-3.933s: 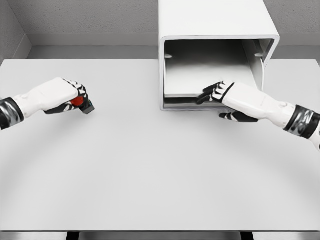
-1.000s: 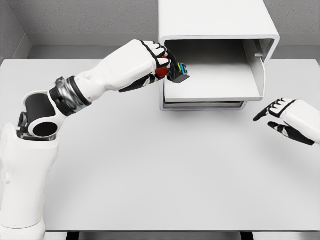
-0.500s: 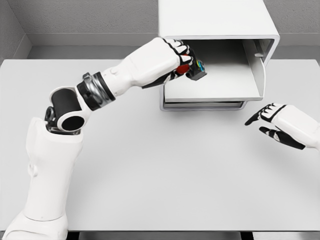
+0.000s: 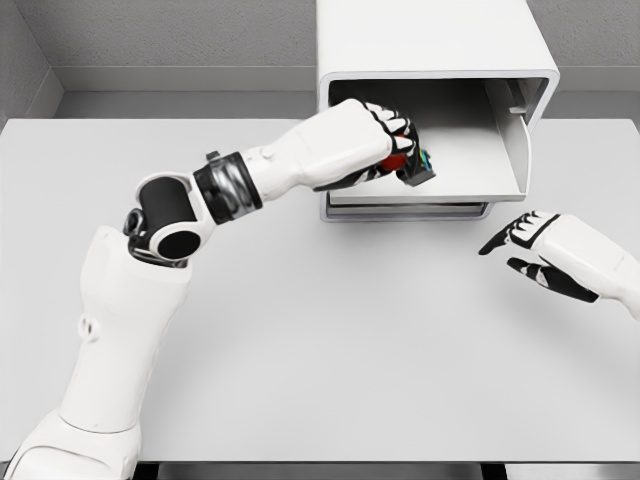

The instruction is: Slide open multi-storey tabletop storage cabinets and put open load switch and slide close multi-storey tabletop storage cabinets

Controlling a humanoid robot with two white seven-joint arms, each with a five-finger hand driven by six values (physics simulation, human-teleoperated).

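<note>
My left hand (image 4: pixel 375 145) grips the load switch (image 4: pixel 412 163) over the cabinet (image 4: pixel 430 60) drawer (image 4: pixel 470 170)
My right hand (image 4: pixel 560 255) hovers open above the table (image 4: pixel 320 340)

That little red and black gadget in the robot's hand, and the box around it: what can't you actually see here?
- Load switch: head view; mostly wrapped by the left hand, so its shape and whether it touches the tray cannot be told.
- Cabinet: top cut off by the upper edge; lower storeys hidden under the slid-out tray.
- Right hand: arm cut off at the right edge.
</note>
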